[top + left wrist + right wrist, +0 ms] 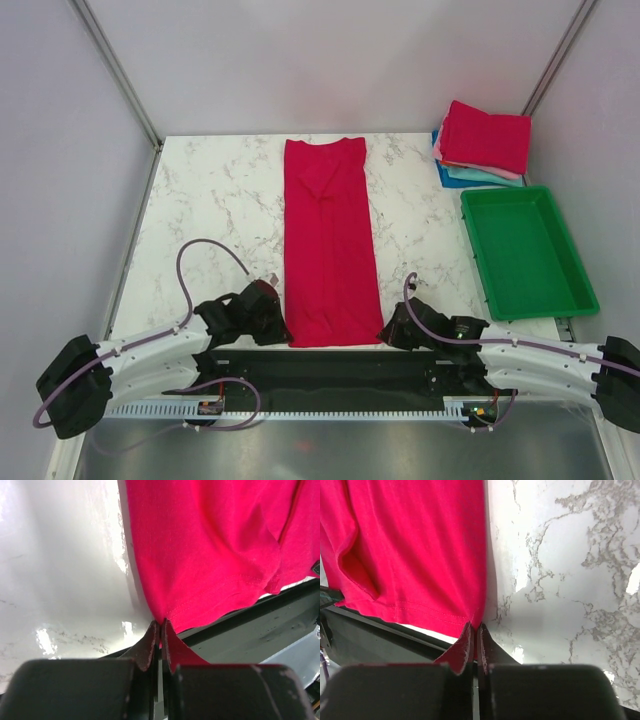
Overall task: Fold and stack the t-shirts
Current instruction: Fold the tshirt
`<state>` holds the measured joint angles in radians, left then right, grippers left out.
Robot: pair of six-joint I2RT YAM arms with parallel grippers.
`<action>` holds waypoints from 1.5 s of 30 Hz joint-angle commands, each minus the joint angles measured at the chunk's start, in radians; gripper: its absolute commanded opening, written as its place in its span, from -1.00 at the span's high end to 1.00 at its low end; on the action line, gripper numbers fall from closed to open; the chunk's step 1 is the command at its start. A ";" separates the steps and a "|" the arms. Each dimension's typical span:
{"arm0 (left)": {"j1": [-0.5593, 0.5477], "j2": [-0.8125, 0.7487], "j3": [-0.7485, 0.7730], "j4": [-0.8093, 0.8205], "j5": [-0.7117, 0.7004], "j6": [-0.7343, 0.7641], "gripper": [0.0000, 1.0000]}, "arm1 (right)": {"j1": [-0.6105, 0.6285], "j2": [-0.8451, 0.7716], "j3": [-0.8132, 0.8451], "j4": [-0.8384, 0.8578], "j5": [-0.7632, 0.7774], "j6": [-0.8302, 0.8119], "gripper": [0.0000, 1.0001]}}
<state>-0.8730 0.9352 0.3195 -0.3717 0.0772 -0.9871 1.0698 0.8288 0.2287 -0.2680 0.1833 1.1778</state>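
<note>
T-shirt (328, 240) corners hidden inside end effectors (160, 626) (474, 628)

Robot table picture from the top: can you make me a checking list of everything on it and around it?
Surface: white marble table, shiny, no spills seen.
Job's things: red t-shirt lying flat, folded into a long strip, collar at the far end; stack of folded shirts in the far right corner, red on top, then pink, teal and blue.
Clutter: green tray, empty, near the right edge.
Grippers: left gripper pinches the strip's near left corner; right gripper pinches its near right corner.
Cables: purple cables loop over each arm, not touching the shirt.
Surroundings: plain walls and metal posts; nothing else seen.
</note>
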 commanded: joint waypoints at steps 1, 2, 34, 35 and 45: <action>-0.009 -0.062 0.009 -0.045 0.001 -0.013 0.96 | 0.004 -0.013 -0.016 -0.079 0.021 -0.012 1.00; -0.009 -0.081 0.027 -0.074 -0.005 -0.019 0.96 | 0.002 -0.019 -0.009 -0.088 0.018 -0.012 1.00; 0.520 0.632 1.079 -0.308 0.139 0.599 0.96 | -0.485 0.803 1.145 -0.174 0.079 -0.693 1.00; 0.532 0.686 1.101 -0.306 0.151 0.607 0.96 | -0.495 0.825 1.162 -0.169 0.068 -0.699 1.00; 0.635 1.002 1.361 -0.309 0.320 0.625 0.96 | -0.597 1.041 1.353 -0.163 -0.037 -0.733 1.00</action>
<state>-0.2565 1.8687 1.5864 -0.6903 0.2955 -0.4164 0.4904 1.8355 1.5040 -0.4549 0.1867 0.4759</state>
